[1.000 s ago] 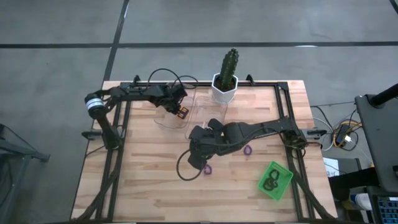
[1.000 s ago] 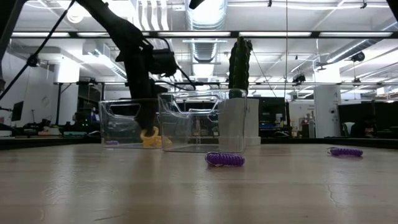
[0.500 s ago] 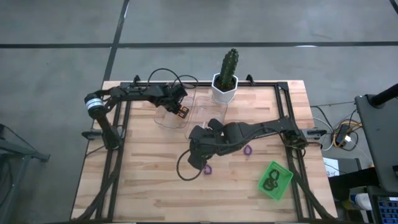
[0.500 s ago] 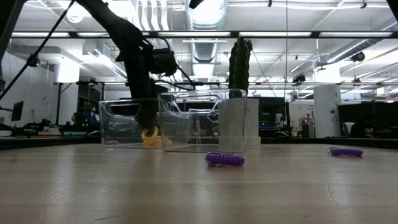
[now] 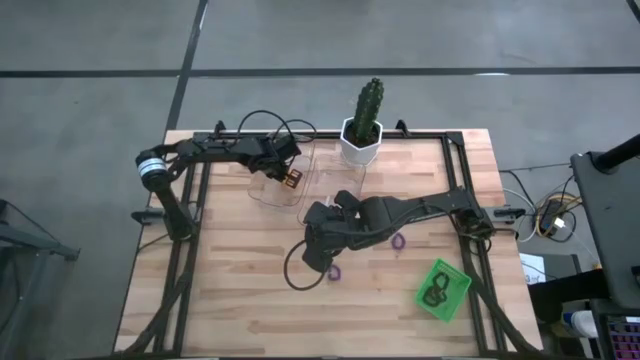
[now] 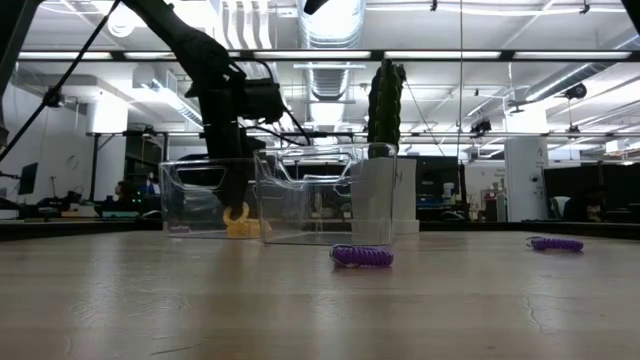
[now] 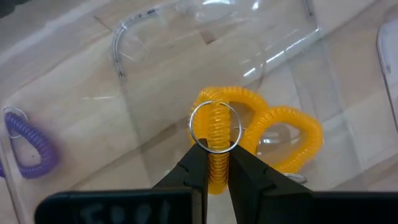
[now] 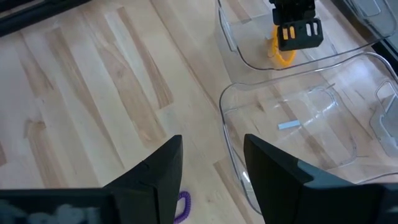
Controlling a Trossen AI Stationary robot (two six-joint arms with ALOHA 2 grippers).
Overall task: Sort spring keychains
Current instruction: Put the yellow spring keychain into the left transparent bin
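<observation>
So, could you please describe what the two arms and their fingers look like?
Both arms are dark, jointed and slim. The left arm has a pale silver-white band near its base, and looping black cables run along it. The right arm looks bulkier towards the wrist, with a black cable loop beneath. The left gripper has flat, black, tapered fingers; the right gripper has broader dark ones.

No legible text, label, brand, number or sign in any view; dark raised marks along the housing of the left gripper (image 7: pixel 214 163) look like lettering but cannot be read; the housing of the right gripper (image 8: pixel 211 163) likewise shows only unreadable blurred marks; nothing legible on the cactus pot (image 5: pixel 361 142), the clear bins (image 5: pixel 283 183) or the green tray (image 5: pixel 442 289).
</observation>
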